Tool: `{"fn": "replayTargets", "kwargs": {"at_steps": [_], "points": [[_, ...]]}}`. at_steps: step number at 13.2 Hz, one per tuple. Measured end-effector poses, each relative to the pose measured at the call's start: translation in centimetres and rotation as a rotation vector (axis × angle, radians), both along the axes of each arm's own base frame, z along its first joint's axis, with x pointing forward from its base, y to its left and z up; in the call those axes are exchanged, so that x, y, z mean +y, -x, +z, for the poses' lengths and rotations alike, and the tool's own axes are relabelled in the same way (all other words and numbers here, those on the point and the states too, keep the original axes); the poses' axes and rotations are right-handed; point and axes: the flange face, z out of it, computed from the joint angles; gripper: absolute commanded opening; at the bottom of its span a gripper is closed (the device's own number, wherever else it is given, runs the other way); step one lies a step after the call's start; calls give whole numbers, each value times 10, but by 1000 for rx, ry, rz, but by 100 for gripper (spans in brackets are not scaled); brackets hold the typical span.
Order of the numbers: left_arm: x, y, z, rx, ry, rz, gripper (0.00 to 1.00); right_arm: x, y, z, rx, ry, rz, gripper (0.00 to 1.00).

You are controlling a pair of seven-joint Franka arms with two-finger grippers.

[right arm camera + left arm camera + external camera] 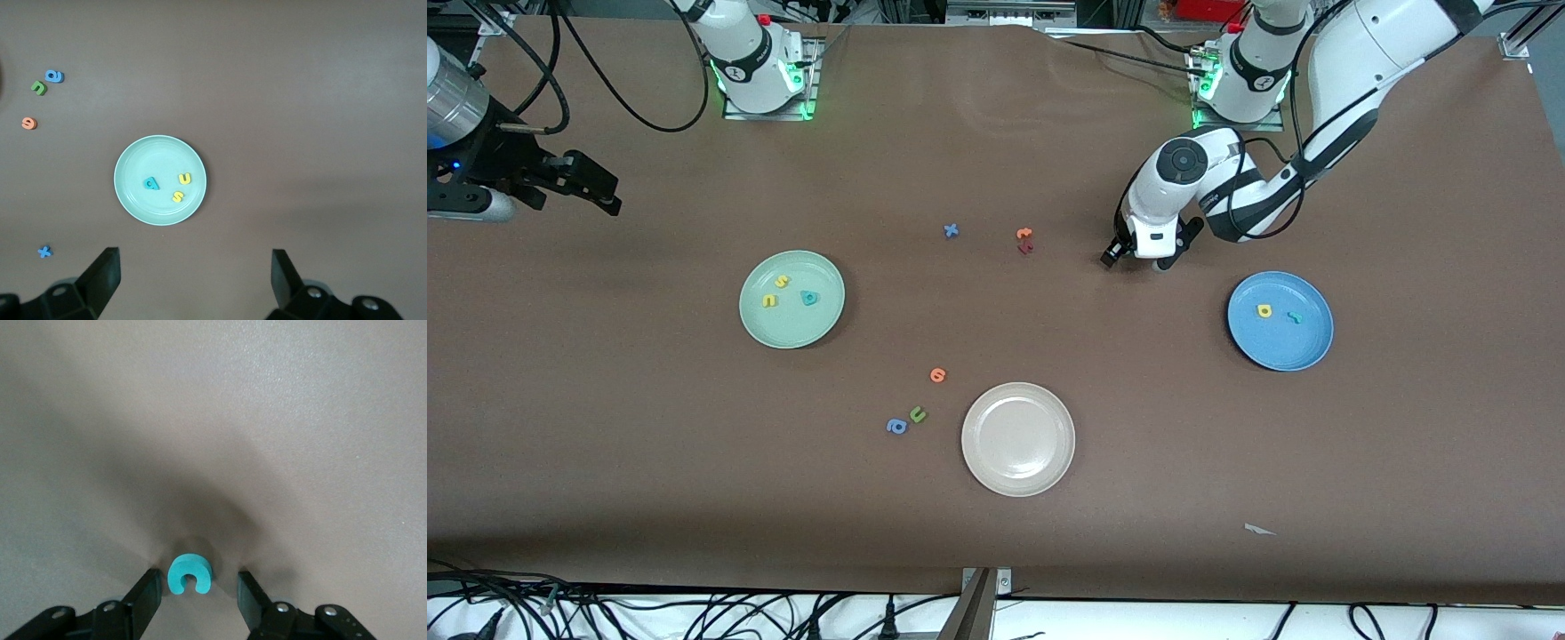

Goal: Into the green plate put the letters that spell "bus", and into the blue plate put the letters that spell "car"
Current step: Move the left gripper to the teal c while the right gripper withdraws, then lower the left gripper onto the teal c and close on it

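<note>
Down at the surface (996,551), the left pincer (197,593) straddles the teal c (189,574), its fingers (143,597) partly drawn in, one on each side, with a slim gap on either side; nothing is gripped yet. To do this well, I would keep the c centred between the jaws, close evenly so the light foam is not nudged sideways, and lift only once both pads bear on it. The blue plate (1280,321), nearer the front camera than this pincer, already holds the yellow a (1264,310) and the thin r (1294,316), with bare room left on it for the c. The green plate (791,299) holds the s (782,282), yellow u (769,301) and b (809,298), so that word looks finished. Between pincer and blue plate the surface is bare; the orange and red letters (1024,241) lie toward the right arm's end. The right pincer (193,277) waits wide open, high above the green plate
</note>
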Motion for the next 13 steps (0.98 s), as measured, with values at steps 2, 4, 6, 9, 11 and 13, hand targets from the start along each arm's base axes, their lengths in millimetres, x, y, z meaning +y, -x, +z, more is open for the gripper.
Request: {"fn": "replayTargets", "kwargs": {"at_steps": [2,4,6,9,11,13], "points": [[3,-2,0,0,0,9,61,0,0,0,0,0,0,100],[14,-9,0,-1,0,32,61,0,0,0,0,0,0,100],[20,-13,0,-2,-1,42,61,0,0,0,0,0,0,100],[20,-13,0,-5,-1,38,62,0,0,0,0,0,0,100],[19,-12,0,-7,-2,33,62,0,0,0,1,0,0,100],[19,-12,0,-8,-2,31,62,0,0,0,1,0,0,100]]}}
